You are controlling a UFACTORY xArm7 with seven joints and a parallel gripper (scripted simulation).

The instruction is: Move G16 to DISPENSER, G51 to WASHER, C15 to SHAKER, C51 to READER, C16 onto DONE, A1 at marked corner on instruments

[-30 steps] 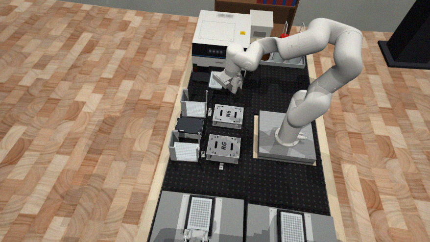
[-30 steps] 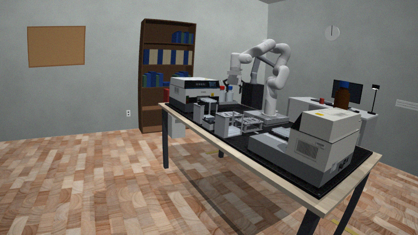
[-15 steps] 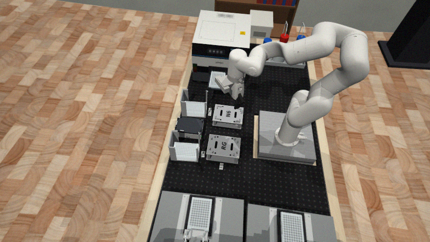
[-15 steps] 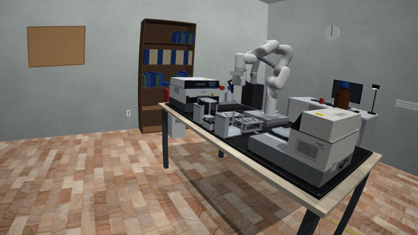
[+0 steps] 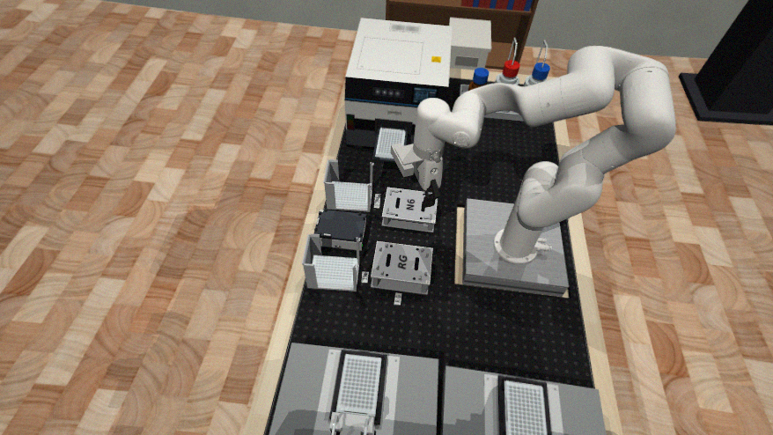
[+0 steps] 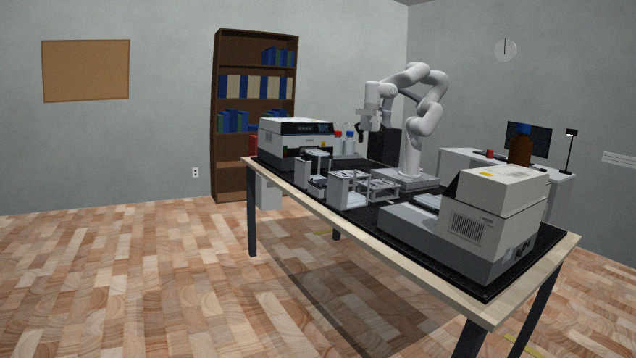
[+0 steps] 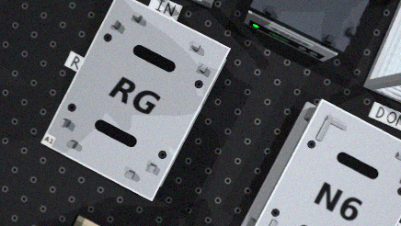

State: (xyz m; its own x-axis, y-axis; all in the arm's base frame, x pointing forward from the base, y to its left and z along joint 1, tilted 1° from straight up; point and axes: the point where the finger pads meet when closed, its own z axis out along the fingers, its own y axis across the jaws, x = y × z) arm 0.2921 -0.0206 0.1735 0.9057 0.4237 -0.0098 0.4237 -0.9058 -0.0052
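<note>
My gripper [image 5: 430, 201] is open and empty. It hangs high above the deck by the right edge of nest N6 [image 5: 408, 204] and also shows in the exterior view [image 6: 362, 131]. The wrist view shows nest RG [image 7: 138, 98] and nest N6 [image 7: 342, 184], both bare, but not my fingers. A white plate [image 5: 390, 141] lies on the tray of the big white instrument at the back. The DONE rack [image 5: 349, 193] and the IN rack [image 5: 334, 270] each show a white plate. The dark shaker [image 5: 340, 227] between them carries no plate. Two grey instruments at the front hold one plate each [image 5: 359, 383] [image 5: 524, 410].
Capped bottles [image 5: 511, 70] stand in a rack at the back behind my arm. My arm's base plate [image 5: 513, 248] sits right of the nests. The rack walls stand tall to the left of the nests. A large boxy instrument [image 6: 498, 196] rises at the front end.
</note>
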